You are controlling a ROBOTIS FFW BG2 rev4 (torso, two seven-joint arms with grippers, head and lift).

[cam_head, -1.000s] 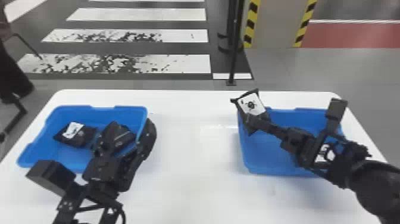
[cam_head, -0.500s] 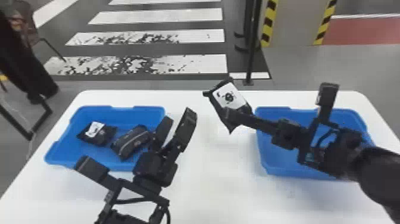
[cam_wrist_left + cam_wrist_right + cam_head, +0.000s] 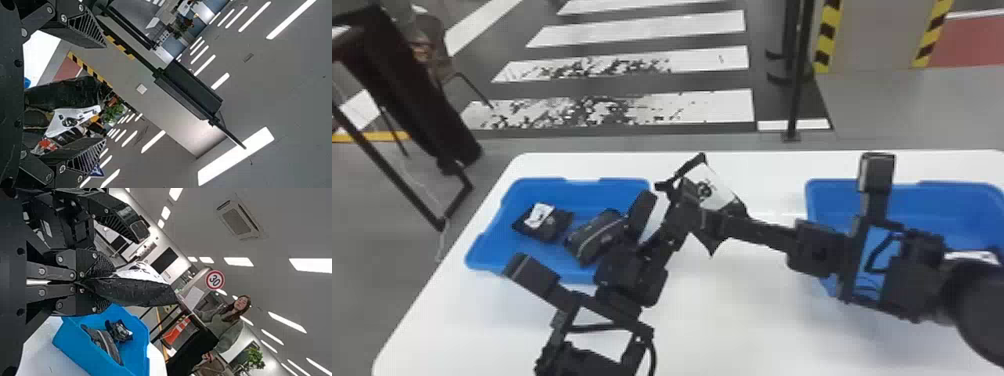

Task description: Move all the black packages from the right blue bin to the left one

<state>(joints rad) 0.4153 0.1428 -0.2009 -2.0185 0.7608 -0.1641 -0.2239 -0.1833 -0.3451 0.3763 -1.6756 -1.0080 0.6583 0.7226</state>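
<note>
Pinching tight, the right gripper (image 3: 714, 220) has its fingers closed on a black package (image 3: 714, 190) with a white label, up over the white table (image 3: 722, 320), between the two bins! Right alongside it comes the left gripper (image 3: 658, 212), fingers spread wide, and in the left wrist view the package shows in the gap between them; whether they touch it, I cannot tell. Just below, over in the left blue bin (image 3: 582, 180), lie two more: a flat black package (image 3: 547, 227) with a white label and, beside it, a plumper black package (image 3: 597, 237). Across the table, well apart, sits the right blue bin (image 3: 932, 189), with a white patch (image 3: 972, 256) half hidden behind the right arm. Beyond the table, white stripes (image 3: 702, 107) run across the dark floor.
</note>
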